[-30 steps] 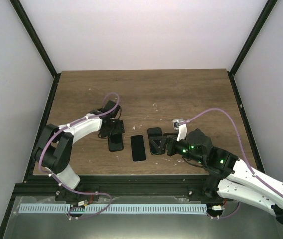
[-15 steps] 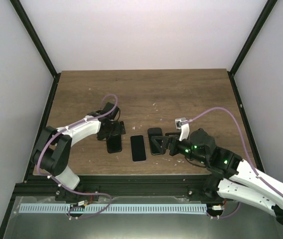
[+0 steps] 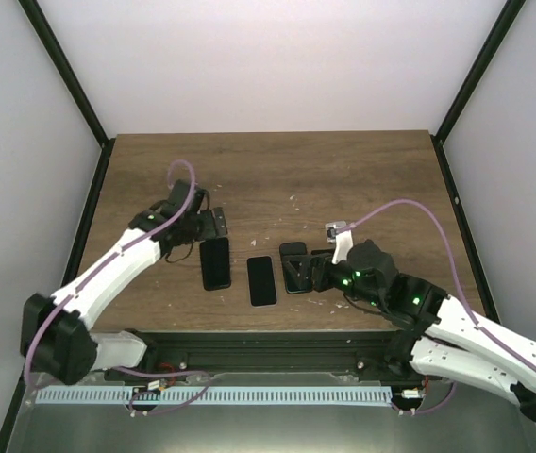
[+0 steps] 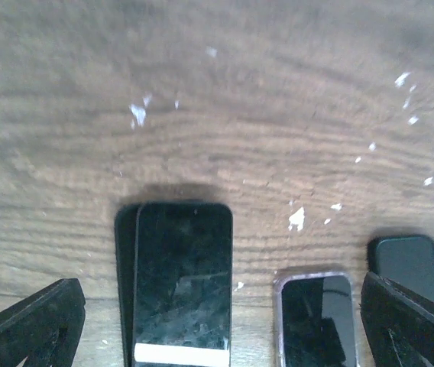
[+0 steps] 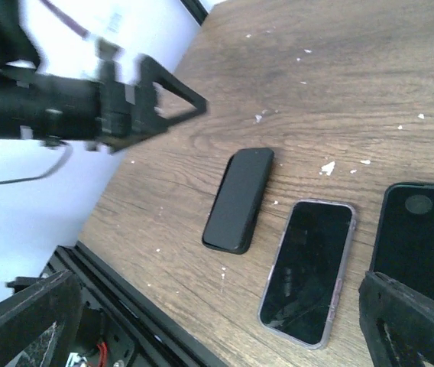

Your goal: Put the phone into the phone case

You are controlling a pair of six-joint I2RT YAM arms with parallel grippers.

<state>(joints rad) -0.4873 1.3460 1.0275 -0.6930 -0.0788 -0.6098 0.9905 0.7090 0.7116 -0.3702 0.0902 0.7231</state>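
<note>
The phone (image 3: 261,280) lies flat, screen up, in the middle of a row of three dark slabs. A clear rim runs round its edges: the phone case (image 4: 315,274). In the right wrist view the phone (image 5: 307,271) shows the same clear border. My left gripper (image 3: 213,226) hangs open just beyond the left black slab (image 3: 216,264), touching nothing. In its own view the left gripper (image 4: 221,325) has that slab (image 4: 182,283) and the phone (image 4: 315,321) between its spread fingers. My right gripper (image 3: 306,274) stands open and empty over the right black slab (image 3: 293,253).
The right black slab (image 5: 423,229) has a round camera cutout at one corner. The left black slab (image 5: 238,200) looks matte from the right wrist. White specks (image 4: 297,219) dot the wooden table (image 3: 343,179). The black frame rail (image 5: 125,306) borders the near edge.
My left gripper has opened wider and drawn back up and to the left, off the left black slab. The right arm has shifted slightly; the three slabs have stayed put.
</note>
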